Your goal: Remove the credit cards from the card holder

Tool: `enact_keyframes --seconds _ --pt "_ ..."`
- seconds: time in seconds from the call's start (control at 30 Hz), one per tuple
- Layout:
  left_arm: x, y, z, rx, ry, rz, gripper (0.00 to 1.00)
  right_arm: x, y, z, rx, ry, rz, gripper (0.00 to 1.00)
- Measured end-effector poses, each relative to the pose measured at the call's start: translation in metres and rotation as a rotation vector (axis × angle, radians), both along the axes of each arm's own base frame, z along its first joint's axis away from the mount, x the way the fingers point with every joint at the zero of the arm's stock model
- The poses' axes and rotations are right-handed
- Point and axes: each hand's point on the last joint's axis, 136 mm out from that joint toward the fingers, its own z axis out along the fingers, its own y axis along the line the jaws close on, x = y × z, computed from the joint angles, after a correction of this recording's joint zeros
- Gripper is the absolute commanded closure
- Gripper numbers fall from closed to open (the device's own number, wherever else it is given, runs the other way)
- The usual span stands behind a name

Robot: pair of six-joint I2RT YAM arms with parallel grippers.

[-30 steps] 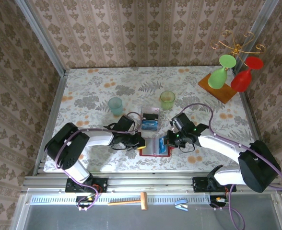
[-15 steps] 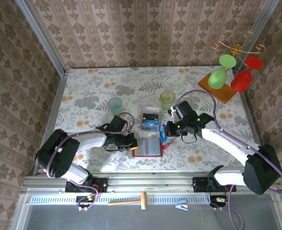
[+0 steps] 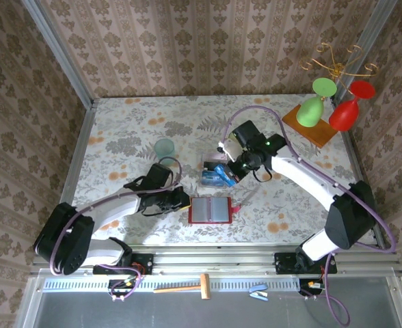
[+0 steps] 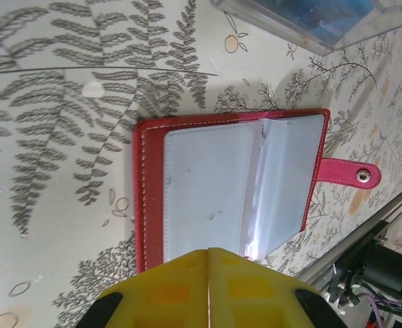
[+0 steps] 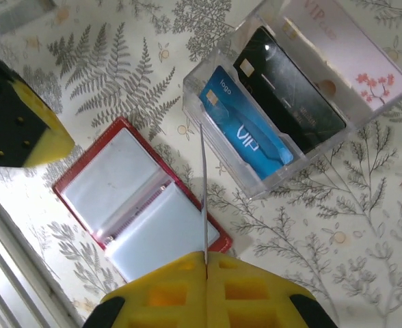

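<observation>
**Wallet open, one card in the right gripper**

We see the red wallet (image 3: 210, 210) lying open and flat near the table's (image 3: 119, 137) front edge, its grey pockets glossy and its snap tab sticking out. Our left gripper (image 4: 208, 251), fingers pressed together, sits at the wallet's left edge. Our right gripper (image 5: 206, 256) pinches a thin card (image 5: 204, 191) edge-on above the clear box (image 5: 324, 147). Bare floral cloth spreads to the left.

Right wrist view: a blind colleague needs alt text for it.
The right gripper, shut on a thin card seen edge-on, hangs above an open red card holder and a clear box holding three cards.
</observation>
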Motion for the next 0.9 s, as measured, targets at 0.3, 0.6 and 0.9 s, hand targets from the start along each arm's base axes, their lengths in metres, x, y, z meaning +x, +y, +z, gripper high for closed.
enact_keyframes --seconds 0.3,0.6,0.9 --pt "-0.003 0.028 0.000 0.003 -0.034 0.077 0.90 0.025 0.017 0.003 -0.123 -0.054 0.344 1.00" --pt "-0.014 0.050 -0.004 0.010 -0.050 0.133 0.90 0.044 0.028 -0.015 -0.195 0.007 0.513 1.00" --pt "-0.013 0.059 0.001 0.005 -0.063 0.168 0.90 0.056 0.036 -0.041 -0.227 0.080 0.578 1.00"
